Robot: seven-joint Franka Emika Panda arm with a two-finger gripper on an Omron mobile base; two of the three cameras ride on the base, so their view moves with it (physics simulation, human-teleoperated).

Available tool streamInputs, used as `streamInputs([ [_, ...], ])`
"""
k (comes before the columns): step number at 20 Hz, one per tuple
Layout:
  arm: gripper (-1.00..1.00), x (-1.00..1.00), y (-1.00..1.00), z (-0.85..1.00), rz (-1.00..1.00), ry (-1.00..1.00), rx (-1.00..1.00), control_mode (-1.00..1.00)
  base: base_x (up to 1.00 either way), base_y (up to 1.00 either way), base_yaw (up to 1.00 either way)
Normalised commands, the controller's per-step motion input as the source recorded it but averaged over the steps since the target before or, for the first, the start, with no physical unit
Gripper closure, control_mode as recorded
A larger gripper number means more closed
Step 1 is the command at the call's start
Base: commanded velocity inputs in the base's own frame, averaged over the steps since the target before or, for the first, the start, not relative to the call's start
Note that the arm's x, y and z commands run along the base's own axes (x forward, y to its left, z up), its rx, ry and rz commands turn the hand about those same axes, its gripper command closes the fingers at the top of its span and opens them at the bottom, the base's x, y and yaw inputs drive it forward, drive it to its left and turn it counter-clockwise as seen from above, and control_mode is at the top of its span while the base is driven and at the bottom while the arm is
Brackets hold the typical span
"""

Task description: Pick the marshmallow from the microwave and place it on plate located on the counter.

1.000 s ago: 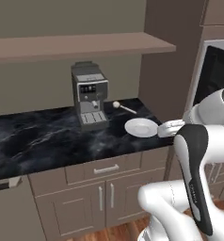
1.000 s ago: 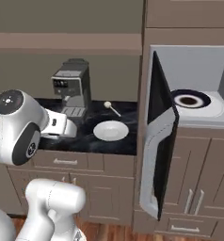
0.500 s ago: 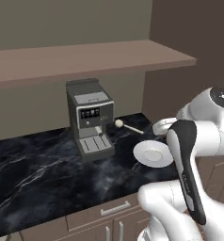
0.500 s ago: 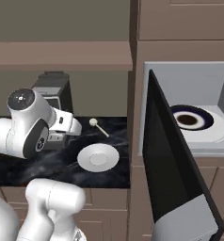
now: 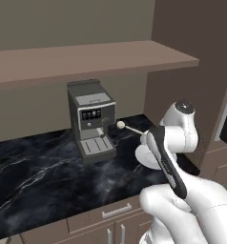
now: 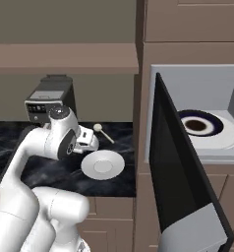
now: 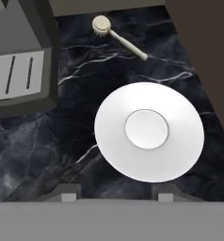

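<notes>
I work in a kitchen; black marble-veined counter (image 5: pixel 48 176) over brown cabinets (image 5: pixel 110 224); a coffee machine (image 5: pixel 90 119) below a shelf (image 5: pixel 87 59); a built-in microwave (image 6: pixel 197 113), door open.

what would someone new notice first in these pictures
Probably the microwave on the right, its black door swung wide open and a navy-rimmed dish sitting on the white turntable inside. Next, the plain white plate on the black marble counter, directly below the hand camera, with nothing on it. Behind it are a grey coffee machine and a cream scrubbing brush.
</notes>
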Motion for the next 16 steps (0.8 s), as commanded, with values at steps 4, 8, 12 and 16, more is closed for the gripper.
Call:
streamInputs([
  [4, 1.00, 0.99, -0.04, -0.85, 0.00, 0.25, 0.00, -1.00, 0.00, 0.00, 0.00],
  [8, 1.00, 1.00, -0.11, -0.82, 0.02, 0.17, 0.00, -1.00, 0.00, 0.00, 0.00],
  [12, 1.00, 0.68, -0.15, -0.50, 0.02, 0.11, 0.00, -1.00, 0.00, 0.00, 0.00],
  [16, 1.00, 0.08, -0.01, -0.11, 0.00, 0.04, 0.00, -1.00, 0.00, 0.00, 0.00],
])
